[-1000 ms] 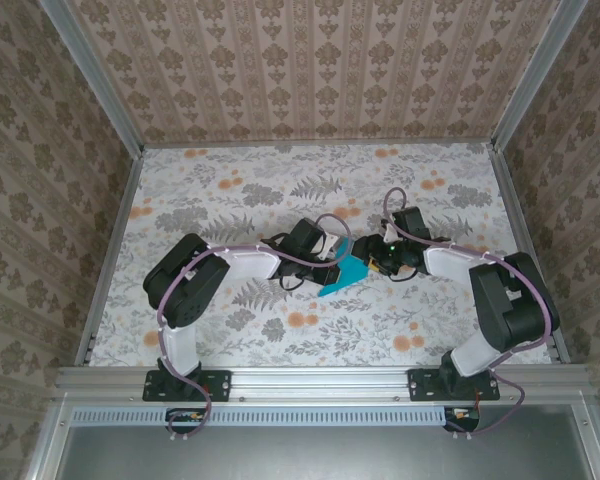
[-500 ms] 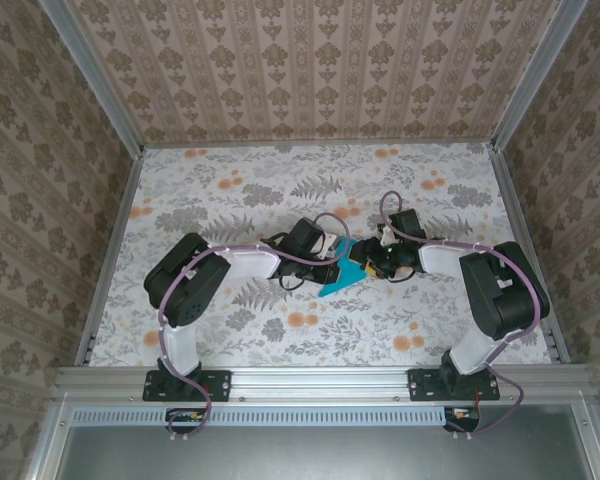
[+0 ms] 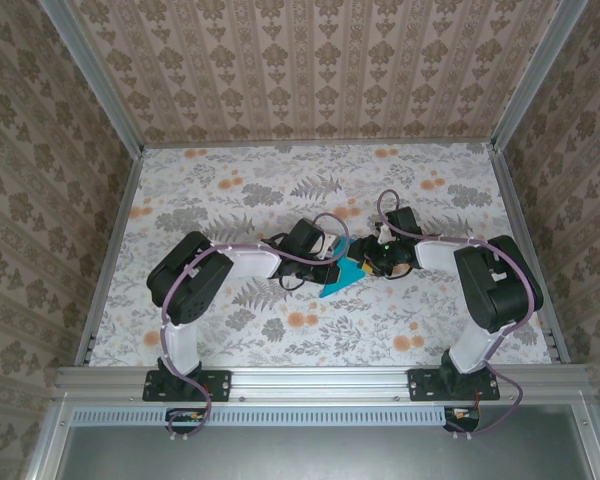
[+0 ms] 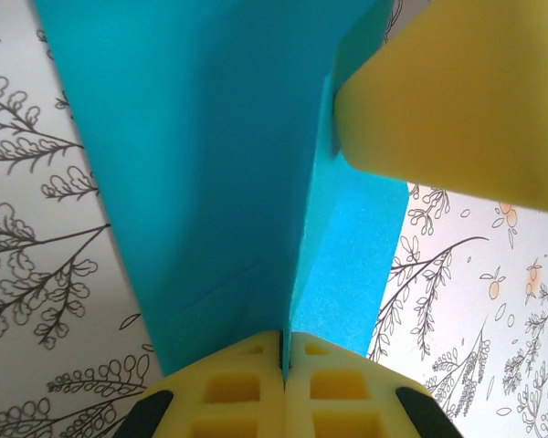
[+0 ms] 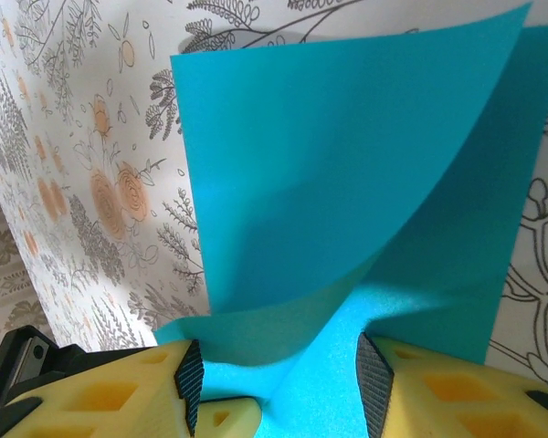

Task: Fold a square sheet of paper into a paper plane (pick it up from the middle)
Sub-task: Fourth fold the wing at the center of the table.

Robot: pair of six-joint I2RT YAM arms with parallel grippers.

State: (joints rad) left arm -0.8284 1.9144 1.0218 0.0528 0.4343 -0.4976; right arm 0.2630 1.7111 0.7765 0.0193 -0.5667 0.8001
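The square sheet of paper (image 3: 340, 277) is teal-blue and creased, and it stands up off the flowered table between both grippers. My left gripper (image 3: 333, 262) is shut on it. In the left wrist view its yellow fingertips (image 4: 283, 356) pinch the paper's (image 4: 201, 155) raised fold, and a yellow finger (image 4: 457, 91) of the right gripper touches the sheet's far edge. My right gripper (image 3: 366, 263) meets the paper from the right. In the right wrist view its jaws (image 5: 283, 388) stand apart, and a curled flap of the paper (image 5: 347, 182) lies between the black pads (image 5: 373, 383) without being pinched.
The flowered tabletop (image 3: 230, 200) stretches away on all sides of the paper. Patterned walls (image 3: 320, 70) and aluminium rails (image 3: 110, 230) close it in at the back and sides. The two arm bases (image 3: 185, 383) sit on the front rail.
My right gripper has come down slightly at the paper and its jaws have narrowed a little. The left gripper has kept its hold in place.
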